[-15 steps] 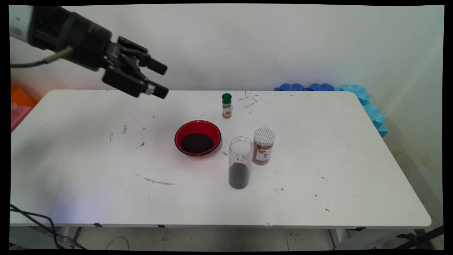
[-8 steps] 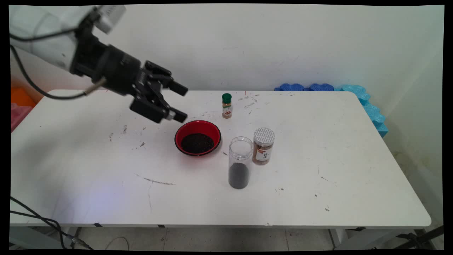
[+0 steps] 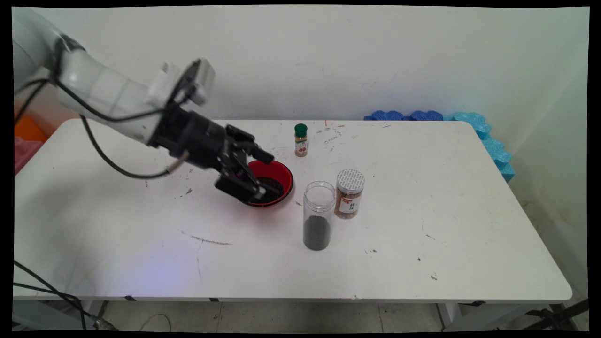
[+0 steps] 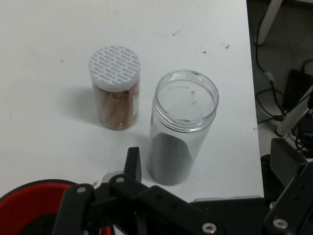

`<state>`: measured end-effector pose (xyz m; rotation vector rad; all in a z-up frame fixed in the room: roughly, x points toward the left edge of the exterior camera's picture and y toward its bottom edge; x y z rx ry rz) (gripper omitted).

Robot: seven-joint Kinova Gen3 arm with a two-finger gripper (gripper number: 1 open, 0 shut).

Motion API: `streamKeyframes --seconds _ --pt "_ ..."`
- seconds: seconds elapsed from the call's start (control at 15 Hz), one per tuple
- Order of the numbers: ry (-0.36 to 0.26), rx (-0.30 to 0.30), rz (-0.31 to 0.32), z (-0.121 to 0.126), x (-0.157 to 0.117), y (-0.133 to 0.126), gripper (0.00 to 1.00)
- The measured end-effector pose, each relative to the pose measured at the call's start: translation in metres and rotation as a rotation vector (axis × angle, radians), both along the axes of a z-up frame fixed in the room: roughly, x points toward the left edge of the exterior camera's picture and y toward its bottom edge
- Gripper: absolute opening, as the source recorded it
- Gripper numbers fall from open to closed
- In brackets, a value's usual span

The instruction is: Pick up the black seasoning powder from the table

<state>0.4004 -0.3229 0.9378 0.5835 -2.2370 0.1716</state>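
My gripper [image 3: 264,174] is open and hangs low over the left part of a red bowl [image 3: 284,172] that holds dark grains. Nothing is between its fingers. To the right of the bowl stands a clear lidless jar [image 3: 318,216] with dark grains at its bottom. Close beside that is a jar with a white patterned lid [image 3: 350,193] and brown contents. In the hand view the clear jar [image 4: 183,122] and the lidded jar [image 4: 116,88] stand just beyond the gripper [image 4: 205,156], and the bowl's rim [image 4: 29,193] shows at the bottom left.
A small spice bottle with a green cap [image 3: 301,140] stands behind the bowl near the table's far edge. Blue foam pieces [image 3: 474,126] lie at the back right corner. Orange and pink things [image 3: 26,136] sit past the table's left edge.
The gripper has come down and to the right, from above the table's back left to low over the red bowl. It stayed open. The jars, bowl and bottle have not moved.
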Motion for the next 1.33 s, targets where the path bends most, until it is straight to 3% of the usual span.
streamKeyframes --seconds 0.8,1.33 --pt "-0.022 -0.002 0.003 -0.08 -0.039 -0.008 1.0" --pt "-0.003 -0.011 0.012 -0.113 -0.058 -0.018 1.0"
